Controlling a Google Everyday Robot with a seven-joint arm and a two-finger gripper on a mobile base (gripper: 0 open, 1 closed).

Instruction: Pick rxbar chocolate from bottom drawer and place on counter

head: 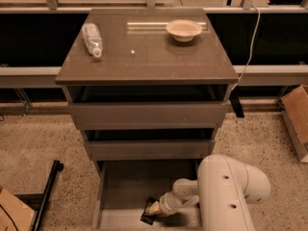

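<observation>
— Where's the gripper (155, 209) from where you stand?

— Down inside the bottom drawer (126, 186), which is pulled out. The white arm (231, 191) reaches in from the right, and the gripper points left over the drawer floor, toward the near end.

— And the rxbar chocolate (147, 214)?

— In that drawer, right at the gripper's tip. It's a small black wrapper, tilted. I can't tell whether the gripper is closed on it or only touching it.

— Anything on the desk (144, 57)?

— A clear plastic bottle (91, 38) lying on its side at the left, and a pale bowl (184, 30) upright at the back right, well apart from it. The two upper drawers (147, 114) are slightly open
</observation>
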